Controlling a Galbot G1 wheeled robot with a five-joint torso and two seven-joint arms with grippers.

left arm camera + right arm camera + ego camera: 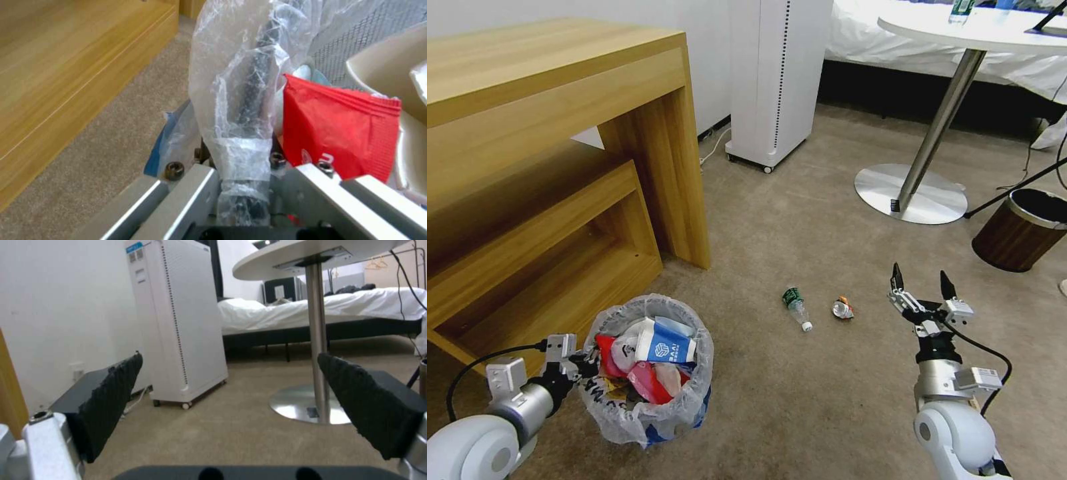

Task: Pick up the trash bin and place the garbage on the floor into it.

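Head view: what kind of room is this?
Likely a hotel room or bedroom: a bed with white linen at the back, a round pedestal table, a wooden desk on carpet, and a wood-grain bin. A white tower appliance stands by the wall.

Full trash bin, bottle, cup on floor

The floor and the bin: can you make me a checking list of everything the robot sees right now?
Surface: brown carpet.
Job's things: bin with bag, full of litter; bottle and crushed cup lie on the carpet.
Clutter: nothing seen.
Pincers: left pincer shut on the bin rim; right pincer open, empty, held up to the right of the cup.
Cables: black cable on the left arm; white cord by the wall.
Surroundings: wooden desk, white appliance, round table, brown bin, bed.
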